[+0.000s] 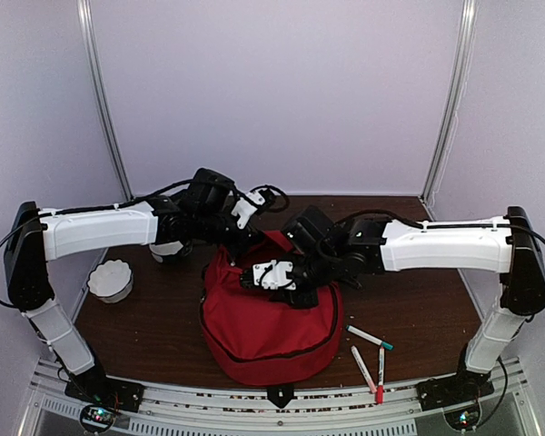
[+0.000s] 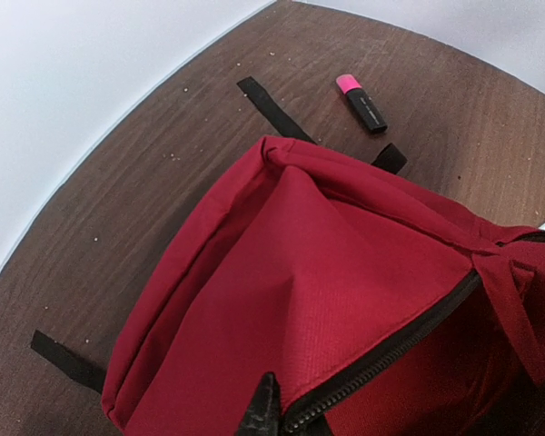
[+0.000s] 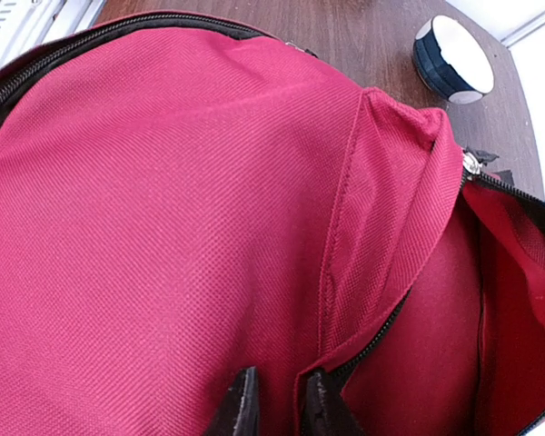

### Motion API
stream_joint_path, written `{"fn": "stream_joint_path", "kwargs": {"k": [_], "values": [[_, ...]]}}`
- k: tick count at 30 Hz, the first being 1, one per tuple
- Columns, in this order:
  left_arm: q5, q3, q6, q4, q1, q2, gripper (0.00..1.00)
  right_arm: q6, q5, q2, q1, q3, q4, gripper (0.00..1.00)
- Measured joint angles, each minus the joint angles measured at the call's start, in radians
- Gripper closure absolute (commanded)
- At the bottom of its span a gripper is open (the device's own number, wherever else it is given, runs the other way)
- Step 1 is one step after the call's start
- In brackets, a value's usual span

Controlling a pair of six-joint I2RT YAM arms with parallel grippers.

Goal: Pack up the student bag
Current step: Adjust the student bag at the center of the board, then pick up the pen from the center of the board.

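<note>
One red student bag [image 1: 265, 331], right hand [image 3: 277, 407] part open at its zipper edge, left hand [image 2: 286, 418] grip unclear.

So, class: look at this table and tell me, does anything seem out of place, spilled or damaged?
Nothing looks spilled or damaged. The student bag slumps open, the right claw part open at its flap. Three markers lie scattered at the table's near right, and a pink highlighter lies alone beside the bag: loose, not packed.
</note>
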Motion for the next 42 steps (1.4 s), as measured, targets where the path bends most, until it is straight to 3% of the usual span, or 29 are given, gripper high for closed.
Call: {"fn": "stream_joint_path", "kwargs": {"k": [7, 17, 22, 27, 30, 33, 36, 42], "values": [[0.018, 0.0, -0.006, 0.0, 0.0, 0.0, 0.93, 0.026, -0.004, -0.027, -0.014, 0.035, -0.067, 0.61], [0.038, 0.0, -0.011, 0.0, 0.0, 0.0, 0.93, 0.076, -0.132, -0.216, -0.193, 0.111, -0.242, 0.6], [0.041, 0.0, -0.011, -0.001, 0.0, 0.0, 0.92, 0.07, -0.133, -0.343, -0.276, -0.001, -0.317, 0.61], [0.042, 0.0, -0.011, -0.002, 0.0, 0.0, 0.92, 0.027, -0.051, -0.428, -0.354, -0.239, -0.388, 0.62], [0.046, 0.0, -0.013, -0.002, 0.0, 0.0, 0.92, 0.008, 0.008, -0.427, -0.375, -0.352, -0.415, 0.62], [0.049, 0.0, -0.015, -0.002, 0.0, 0.0, 0.91, -0.016, 0.027, -0.398, -0.434, -0.366, -0.436, 0.63], [0.051, 0.0, -0.015, -0.002, 0.0, 0.0, 0.9, -0.085, 0.035, -0.323, -0.518, -0.301, -0.443, 0.63], [0.063, 0.0, -0.017, -0.002, 0.0, 0.0, 0.89, -0.336, 0.063, -0.157, -0.642, -0.117, -0.449, 0.5]]}}
